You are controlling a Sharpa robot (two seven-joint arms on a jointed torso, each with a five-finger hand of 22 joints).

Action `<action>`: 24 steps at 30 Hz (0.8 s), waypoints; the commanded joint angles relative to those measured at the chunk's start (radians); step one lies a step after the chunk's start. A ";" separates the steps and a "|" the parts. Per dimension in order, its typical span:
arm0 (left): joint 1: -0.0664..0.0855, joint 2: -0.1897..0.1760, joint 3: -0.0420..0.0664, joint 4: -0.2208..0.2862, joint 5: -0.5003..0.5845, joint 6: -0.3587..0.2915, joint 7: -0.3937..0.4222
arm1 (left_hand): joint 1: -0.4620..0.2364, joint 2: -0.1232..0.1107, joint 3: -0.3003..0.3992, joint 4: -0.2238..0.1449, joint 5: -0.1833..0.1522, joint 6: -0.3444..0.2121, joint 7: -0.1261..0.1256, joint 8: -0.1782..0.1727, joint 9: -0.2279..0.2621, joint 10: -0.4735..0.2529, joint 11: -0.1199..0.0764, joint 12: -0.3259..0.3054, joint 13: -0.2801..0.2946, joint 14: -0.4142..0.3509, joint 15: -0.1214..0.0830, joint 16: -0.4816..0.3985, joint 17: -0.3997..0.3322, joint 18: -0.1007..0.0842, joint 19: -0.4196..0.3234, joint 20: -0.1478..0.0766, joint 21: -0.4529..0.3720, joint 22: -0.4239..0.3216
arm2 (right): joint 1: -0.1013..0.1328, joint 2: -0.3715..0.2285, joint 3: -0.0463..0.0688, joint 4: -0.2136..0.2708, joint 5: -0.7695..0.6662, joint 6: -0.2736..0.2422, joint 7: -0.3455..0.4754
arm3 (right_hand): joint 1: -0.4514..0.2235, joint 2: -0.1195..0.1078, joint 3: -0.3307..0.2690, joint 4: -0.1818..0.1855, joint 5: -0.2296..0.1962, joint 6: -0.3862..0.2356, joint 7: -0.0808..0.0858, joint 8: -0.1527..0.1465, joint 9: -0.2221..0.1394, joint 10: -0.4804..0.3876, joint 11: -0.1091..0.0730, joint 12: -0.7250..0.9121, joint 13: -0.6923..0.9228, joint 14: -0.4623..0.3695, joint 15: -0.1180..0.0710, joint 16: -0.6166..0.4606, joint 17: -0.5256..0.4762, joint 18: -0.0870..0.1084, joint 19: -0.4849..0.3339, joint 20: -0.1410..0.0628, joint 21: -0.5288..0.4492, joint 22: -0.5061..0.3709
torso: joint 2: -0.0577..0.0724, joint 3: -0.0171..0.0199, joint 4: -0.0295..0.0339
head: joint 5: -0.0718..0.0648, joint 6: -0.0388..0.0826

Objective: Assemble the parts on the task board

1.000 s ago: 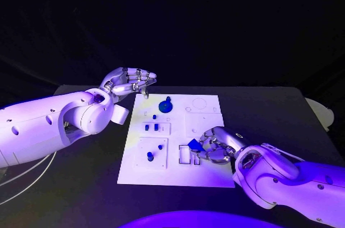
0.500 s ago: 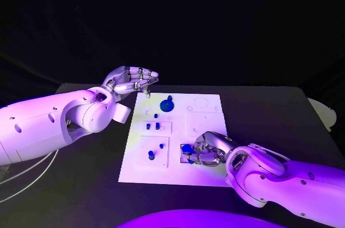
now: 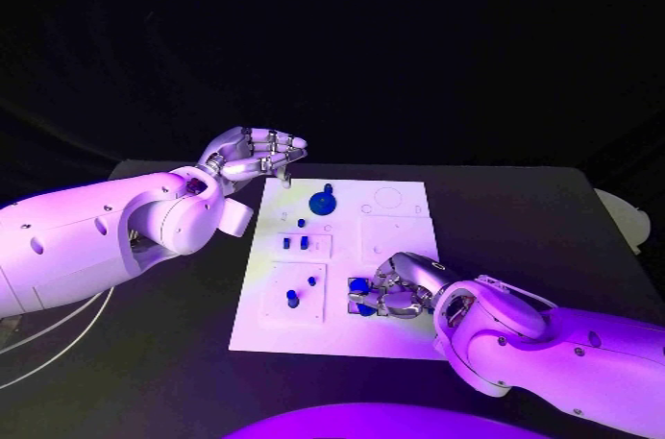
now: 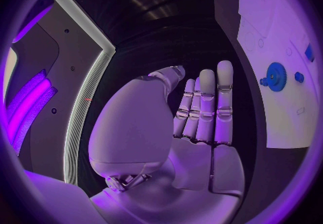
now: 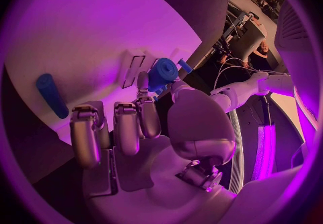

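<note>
Pinching a small blue part [image 5: 162,74] between thumb and finger, the right hand [image 3: 394,287] sits low over the near right portion of the task board [image 3: 395,235], directly above the slotted recess [image 5: 132,71] there. The remaining fingers [image 5: 126,127] are curled loosely beside the pinch and carry nothing. Whether the part has entered its seat or merely touches the board cannot be determined; the hand covers the contact.

Assessment: the step in hand appears to be seating this part in the slots. To do it well, the round cylinder should be lined up with the recess before any downward pressure, the descent kept vertical, and the pinch released only once the part stands unaided. A tilted entry would likely jam the piece or drag the plate.

A blue peg [image 5: 51,95] lies on the board well apart from the held part and is not at risk.

The left hand [image 3: 255,157] hovers beyond the board's far left corner, fingers straight and close together, holding nothing. Near it on the board sits a blue gear [image 3: 322,205], and further blue pieces [image 3: 292,243] stand in the left-hand column. The left hand could steady the plate if it shifts.
</note>
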 commanded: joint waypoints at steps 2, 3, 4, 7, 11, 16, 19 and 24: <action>0.000 0.001 0.001 0.003 0.005 0.014 0.005 | -0.004 0.005 0.002 0.001 0.006 -0.008 0.002 0.007 -0.001 -0.008 -0.002 0.002 -0.001 -0.005 -0.002 0.003 -0.001 0.015 -0.005 0.001 -0.007 0.000 | -0.001 0.002 0.000 0.000 -0.041 0.019 -0.016 | -0.046 -0.009 -0.059 0.001 -0.025 -0.012 0.001 0.011 0.002 -0.002 -0.003 -0.004 0.093 0.070 -0.004 0.002 0.080 -0.007 0.106 -0.006 0.004 0.263 | 0.000 -0.0002 0.0000 | -0.001 0.001; 0.000 0.000 0.001 0.003 0.005 0.014 0.006 | -0.004 0.005 0.002 0.001 0.006 -0.008 0.002 0.007 -0.001 -0.008 -0.002 0.002 -0.001 -0.005 -0.002 0.003 -0.001 0.015 -0.005 0.001 -0.007 0.000 | -0.001 0.002 0.000 0.000 -0.046 0.016 -0.018 | -0.057 -0.007 -0.076 0.000 -0.027 -0.014 0.002 0.013 0.003 -0.002 -0.005 -0.005 0.093 0.070 -0.003 0.002 0.081 -0.007 0.106 -0.007 0.004 0.263 | 0.000 -0.0002 -0.0005 | -0.001 0.001; 0.000 0.000 0.001 0.003 0.005 0.014 0.006 | -0.004 0.005 0.002 0.001 0.006 -0.008 0.002 0.007 -0.001 -0.008 -0.002 0.002 -0.001 -0.005 -0.002 0.003 -0.001 0.015 -0.005 0.001 -0.007 0.000 | -0.001 0.002 0.000 0.000 -0.050 0.014 -0.019 | -0.075 -0.010 -0.102 0.000 -0.027 -0.018 0.001 0.016 0.005 -0.004 -0.003 -0.009 0.091 0.070 -0.004 0.002 0.080 -0.007 0.106 -0.007 0.004 0.263 | 0.000 -0.0003 -0.0007 | -0.002 0.001; 0.000 0.000 0.001 0.003 0.005 0.014 0.006 | -0.006 0.006 0.003 0.002 0.006 -0.009 0.002 0.008 -0.001 -0.012 -0.002 0.005 -0.002 -0.006 -0.001 0.004 -0.002 0.015 -0.006 0.002 -0.007 0.000 | 0.000 0.000 0.000 0.002 -0.064 0.004 -0.021 | -0.087 -0.007 -0.122 0.000 -0.027 -0.020 0.001 0.018 0.006 -0.005 -0.003 -0.010 0.090 0.070 -0.004 0.001 0.080 -0.007 0.106 -0.007 0.004 0.263 | 0.000 -0.0001 -0.0005 | -0.002 0.001; 0.000 -0.001 0.001 0.003 0.005 0.014 0.006 | -0.006 0.006 0.003 0.002 0.006 -0.009 0.002 0.008 -0.001 -0.012 -0.002 0.005 -0.002 -0.006 -0.001 0.004 -0.002 0.015 -0.006 0.002 -0.007 0.000 | -0.001 -0.005 0.000 0.010 -0.087 -0.019 -0.021 | -0.103 0.000 -0.160 0.001 -0.026 -0.025 0.002 0.023 0.009 -0.006 -0.003 -0.013 0.089 0.070 -0.004 0.002 0.082 -0.007 0.106 -0.007 0.004 0.263 | 0.000 0.0007 -0.0010 | -0.002 0.003; 0.000 -0.002 0.001 0.003 0.005 0.014 0.006 | -0.006 0.006 0.003 0.002 0.006 -0.009 0.002 0.008 -0.001 -0.012 -0.002 0.005 -0.002 -0.006 -0.001 0.004 -0.002 0.015 -0.006 0.002 -0.007 0.000 | -0.001 -0.020 0.000 0.029 -0.103 -0.038 -0.014 | -0.103 0.010 -0.169 0.000 -0.026 -0.025 0.001 0.026 0.010 -0.004 -0.003 -0.010 0.092 0.071 -0.004 0.003 0.085 -0.007 0.106 -0.007 0.004 0.263 | 0.000 0.0012 -0.0004 | -0.003 0.003; 0.000 -0.003 0.001 0.003 0.005 0.014 0.005 | -0.006 0.006 0.003 0.002 0.006 -0.009 0.002 0.008 -0.001 -0.012 -0.002 0.005 -0.002 -0.006 -0.001 0.004 -0.002 0.015 -0.006 0.002 -0.007 0.000 | -0.001 -0.033 0.000 0.045 -0.108 -0.046 -0.007 | -0.089 0.023 -0.175 -0.001 -0.025 -0.024 0.001 0.029 0.010 -0.001 -0.004 -0.006 0.096 0.071 -0.004 0.004 0.088 -0.007 0.106 -0.007 0.004 0.263 | -0.001 0.0014 -0.0011 | -0.003 0.003; 0.000 -0.004 0.001 0.003 0.005 0.014 0.006 | -0.006 0.006 0.003 0.002 0.006 -0.009 0.002 0.008 -0.001 -0.012 -0.002 0.005 -0.002 -0.006 -0.001 0.004 -0.002 0.015 -0.006 0.002 -0.007 0.000 | -0.001 -0.058 0.000 0.069 -0.105 -0.043 0.013 | 0.044 0.059 -0.180 -0.005 0.004 -0.023 -0.002 0.040 0.008 0.008 -0.005 0.006 0.107 0.074 -0.005 0.008 0.100 -0.007 0.106 -0.007 0.004 0.263 | -0.001 0.0010 -0.0024 | -0.003 0.001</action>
